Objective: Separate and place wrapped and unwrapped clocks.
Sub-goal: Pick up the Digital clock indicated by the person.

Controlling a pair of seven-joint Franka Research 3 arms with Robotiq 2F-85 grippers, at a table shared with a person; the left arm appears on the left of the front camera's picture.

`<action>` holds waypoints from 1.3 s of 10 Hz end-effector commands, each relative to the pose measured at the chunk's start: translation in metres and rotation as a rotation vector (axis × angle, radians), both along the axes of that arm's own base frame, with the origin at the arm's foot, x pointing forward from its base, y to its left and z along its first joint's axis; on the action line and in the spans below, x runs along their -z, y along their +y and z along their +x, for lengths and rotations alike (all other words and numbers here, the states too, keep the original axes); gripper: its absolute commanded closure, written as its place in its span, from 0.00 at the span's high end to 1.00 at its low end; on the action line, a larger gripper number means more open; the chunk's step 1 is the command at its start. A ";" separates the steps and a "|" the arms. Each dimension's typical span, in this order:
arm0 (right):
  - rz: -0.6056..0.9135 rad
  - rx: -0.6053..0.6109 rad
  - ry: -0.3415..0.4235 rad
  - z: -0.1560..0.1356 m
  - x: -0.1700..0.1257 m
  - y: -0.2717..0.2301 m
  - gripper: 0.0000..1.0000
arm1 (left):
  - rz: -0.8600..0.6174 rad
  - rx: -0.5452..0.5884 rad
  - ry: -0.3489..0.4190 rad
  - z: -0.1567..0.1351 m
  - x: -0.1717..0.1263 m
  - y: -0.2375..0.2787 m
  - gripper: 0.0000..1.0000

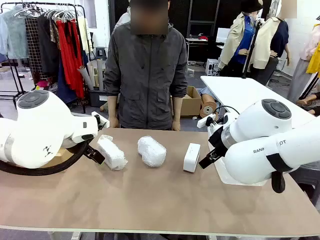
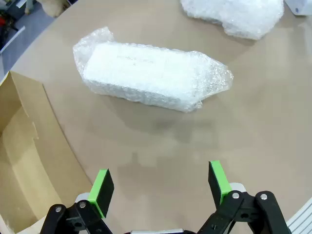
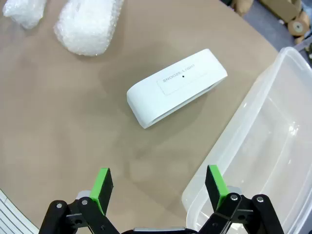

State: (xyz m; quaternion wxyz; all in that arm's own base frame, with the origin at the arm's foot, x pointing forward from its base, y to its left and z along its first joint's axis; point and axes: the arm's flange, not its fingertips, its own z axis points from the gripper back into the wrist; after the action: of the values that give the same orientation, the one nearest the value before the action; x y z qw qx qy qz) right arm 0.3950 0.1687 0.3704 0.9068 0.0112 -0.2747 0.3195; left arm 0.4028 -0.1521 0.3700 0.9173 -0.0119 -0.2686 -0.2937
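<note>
Our left gripper [image 2: 161,187] and right gripper [image 3: 159,187]: both spread, empty.
Blocky bundle [image 2: 146,73] left of the rounded bundle [image 1: 151,151]; bare clock [image 3: 178,87] right of it.

I've got the brown tabletop [image 1: 150,200] in front of me, and taking its middle as the dial, three white pieces sit in a row across the far half. The blocky bubble-wrap bundle [image 1: 111,152] is at about ten o'clock, the rounded bundle [image 1: 151,151] near twelve, and the bare slab clock [image 1: 191,157] stands upright around two, each apart from the next. Out at nine o'clock an open cardboard box [image 2: 24,161] sits at the table's edge, and at three o'clock a clear plastic tub [image 3: 273,146] rests near the clock without touching it.
</note>
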 end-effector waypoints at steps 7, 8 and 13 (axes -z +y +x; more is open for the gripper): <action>0.000 0.000 0.000 0.000 0.000 0.000 1.00 | 0.000 0.000 0.000 0.000 0.000 0.000 1.00; 0.000 0.000 0.000 0.000 0.000 0.000 1.00 | 0.000 0.000 0.000 0.000 0.000 0.000 1.00; 0.000 0.000 0.000 0.000 0.000 0.000 1.00 | 0.000 0.000 0.000 0.000 0.000 0.000 1.00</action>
State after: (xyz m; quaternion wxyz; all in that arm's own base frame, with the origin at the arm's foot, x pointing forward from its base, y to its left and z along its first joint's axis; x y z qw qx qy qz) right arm 0.3950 0.1688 0.3704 0.9067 0.0110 -0.2746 0.3199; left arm 0.4025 -0.1529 0.3700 0.9171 -0.0118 -0.2686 -0.2944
